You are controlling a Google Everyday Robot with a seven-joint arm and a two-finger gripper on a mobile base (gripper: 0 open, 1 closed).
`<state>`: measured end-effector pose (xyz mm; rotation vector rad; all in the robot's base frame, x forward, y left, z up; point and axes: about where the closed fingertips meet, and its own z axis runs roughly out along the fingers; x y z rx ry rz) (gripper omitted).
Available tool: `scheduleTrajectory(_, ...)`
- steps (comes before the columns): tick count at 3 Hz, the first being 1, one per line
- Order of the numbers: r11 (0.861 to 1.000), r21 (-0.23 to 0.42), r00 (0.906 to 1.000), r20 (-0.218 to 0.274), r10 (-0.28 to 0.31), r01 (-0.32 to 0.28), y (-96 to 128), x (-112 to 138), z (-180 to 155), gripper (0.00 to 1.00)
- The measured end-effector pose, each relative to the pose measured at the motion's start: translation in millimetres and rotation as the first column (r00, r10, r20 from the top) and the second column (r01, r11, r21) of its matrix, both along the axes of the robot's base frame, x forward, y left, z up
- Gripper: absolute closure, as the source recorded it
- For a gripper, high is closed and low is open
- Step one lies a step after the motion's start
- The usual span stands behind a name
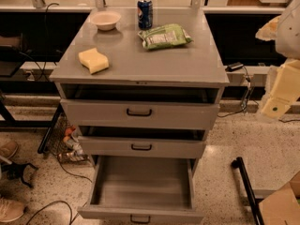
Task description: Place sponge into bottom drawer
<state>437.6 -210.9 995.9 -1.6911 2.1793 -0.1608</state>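
The pale yellow sponge [93,60] lies on the grey cabinet top [154,62], near its front left corner. The bottom drawer [140,182] is pulled far out and its grey interior is bare; its black handle shows at the lower edge of the view. My gripper [277,97] hangs at the far right edge of the view, off to the right of the cabinet and far from the sponge, with its yellowish tan fingers pointing down.
A white bowl [105,19], a blue soda can [145,13] and a green snack bag [164,36] sit at the back of the top. The two upper drawers [139,114] stand slightly open. Cables and a black frame [246,186] lie on the floor.
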Motion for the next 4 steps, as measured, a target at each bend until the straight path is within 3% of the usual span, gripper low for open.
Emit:
scheduleTrajectory(1,1.000,0.000,1.0000,0.000,0.000,0.000,0,0,0,0.00)
scheduleTrajectory(2,0.998,0.059,0.9982,0.054,-0.023,0.020,4,21,2,0.00)
scheduleTrajectory(3,0.976,0.217,0.9899,0.129,-0.059,0.030,15,72,-1,0.00)
scheduleTrajectory(4,0.901,0.434,0.9844,0.149,-0.094,0.020,60,152,-11,0.00)
